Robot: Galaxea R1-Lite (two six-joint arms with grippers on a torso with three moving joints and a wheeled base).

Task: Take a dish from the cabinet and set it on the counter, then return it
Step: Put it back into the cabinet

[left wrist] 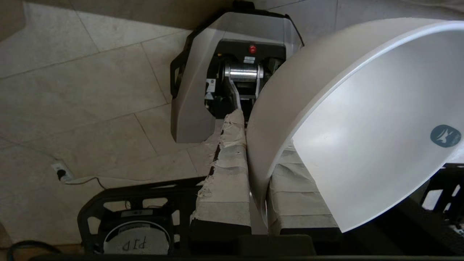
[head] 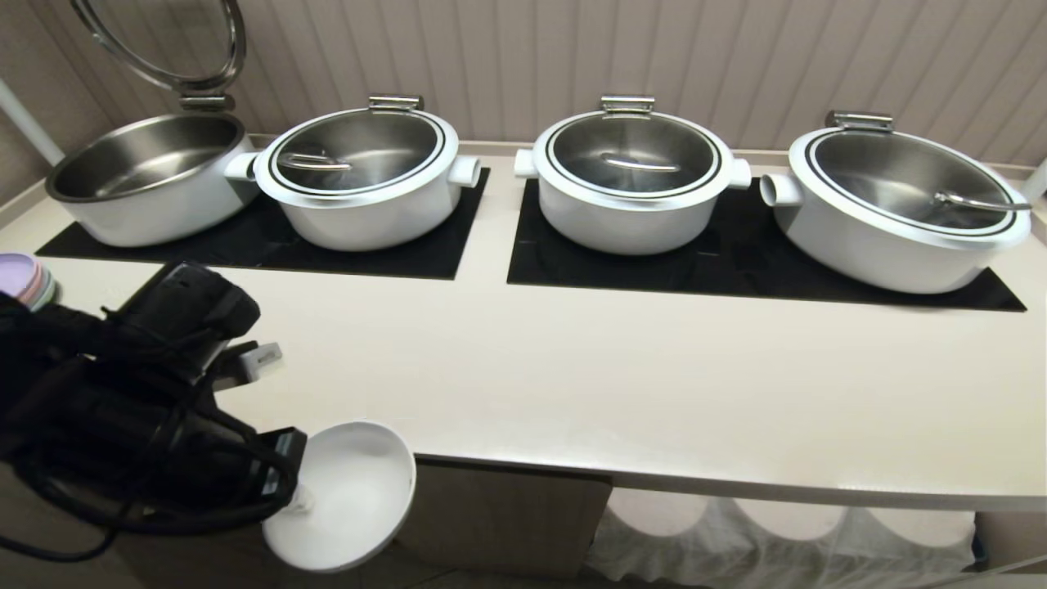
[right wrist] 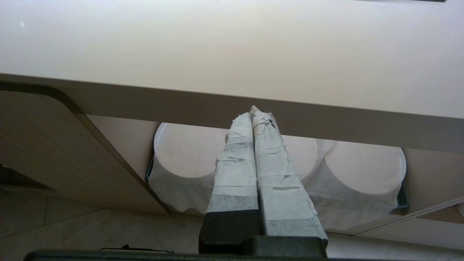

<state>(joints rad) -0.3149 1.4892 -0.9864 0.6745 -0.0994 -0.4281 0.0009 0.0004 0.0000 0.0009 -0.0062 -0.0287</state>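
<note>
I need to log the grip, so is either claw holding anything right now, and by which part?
The left claw holds the white dish by its rim, pinching the wall. The right claw is shut on nothing.

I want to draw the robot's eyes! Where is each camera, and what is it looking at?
Head: up high, looking down at the counter and pots; left arm shows, left gripper holding the dish.
Left wrist: behind the fingers, looking at the floor and robot's base.
Right wrist: right gripper, shut, facing the counter edge and cabinet.
Shared: head and left wrist both show the dish.
</note>
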